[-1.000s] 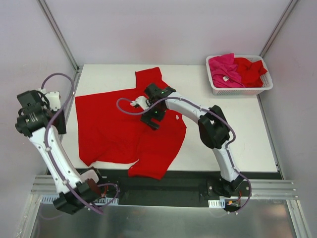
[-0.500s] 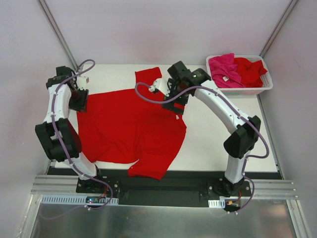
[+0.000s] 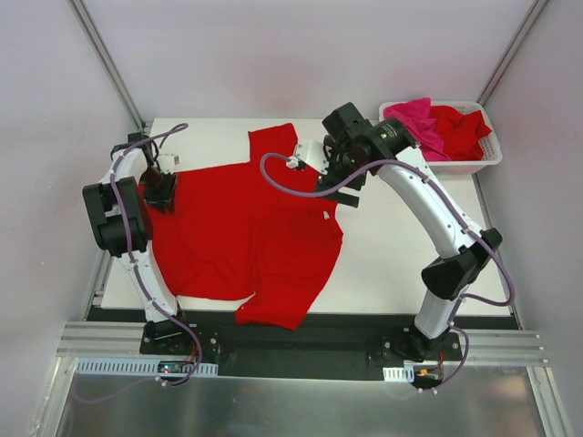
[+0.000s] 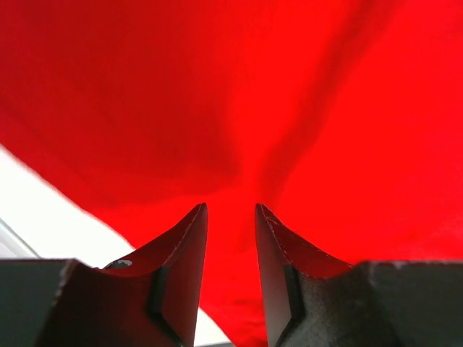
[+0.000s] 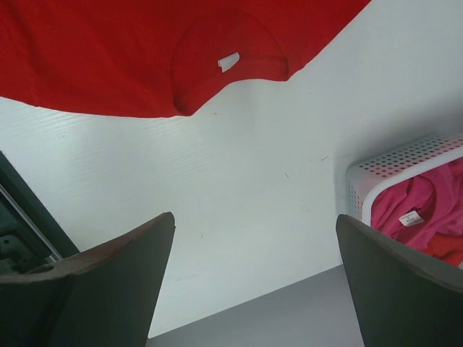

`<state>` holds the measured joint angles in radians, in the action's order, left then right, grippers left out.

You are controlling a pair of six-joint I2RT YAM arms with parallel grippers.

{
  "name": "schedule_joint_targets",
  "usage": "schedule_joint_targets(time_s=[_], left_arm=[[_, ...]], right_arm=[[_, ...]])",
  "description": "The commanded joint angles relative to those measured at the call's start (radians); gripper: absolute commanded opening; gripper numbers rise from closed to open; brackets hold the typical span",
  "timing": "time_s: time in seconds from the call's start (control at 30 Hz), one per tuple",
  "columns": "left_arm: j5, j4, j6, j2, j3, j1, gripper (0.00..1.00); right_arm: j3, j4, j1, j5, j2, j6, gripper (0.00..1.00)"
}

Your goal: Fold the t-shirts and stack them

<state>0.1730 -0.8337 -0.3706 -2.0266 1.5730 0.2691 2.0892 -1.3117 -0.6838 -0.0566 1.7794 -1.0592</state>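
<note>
white table [image 3: 401,259], red t-shirt [image 3: 237,228], left gripper [image 4: 230,210] narrow, right gripper [image 5: 255,218] wide, pink t-shirt [image 5: 427,206] label [image 5: 411,217] only wrist-visible

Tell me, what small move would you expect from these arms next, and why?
Probably the right gripper drops to the red t-shirt near its collar and pinches the edge. Its fingers stand wide open over the white table, holding nothing, while the left gripper sits at the shirt's left edge with red cloth between its narrowed fingers. A fold likely needs both.

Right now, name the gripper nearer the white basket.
Right. The right gripper hangs just left of the basket; the left gripper is across the table, over the left edge of the red t-shirt.
</note>
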Motion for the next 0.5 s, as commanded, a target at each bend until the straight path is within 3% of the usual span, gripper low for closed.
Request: schedule_joint_targets(time_s=[0.0, 0.47], left_arm=[[-0.029, -0.001, -0.024, -0.070, 0.094, -0.022, 0.33], [-0.167, -0.047, -0.140, -0.326, 0.424, -0.114, 0.33]], right_arm=[[0.026, -0.245, -0.033, -0.048, -0.058, 0.048, 0.96], [-0.066, -0.300, -0.092, -0.101, -0.126, 0.111, 0.96]])
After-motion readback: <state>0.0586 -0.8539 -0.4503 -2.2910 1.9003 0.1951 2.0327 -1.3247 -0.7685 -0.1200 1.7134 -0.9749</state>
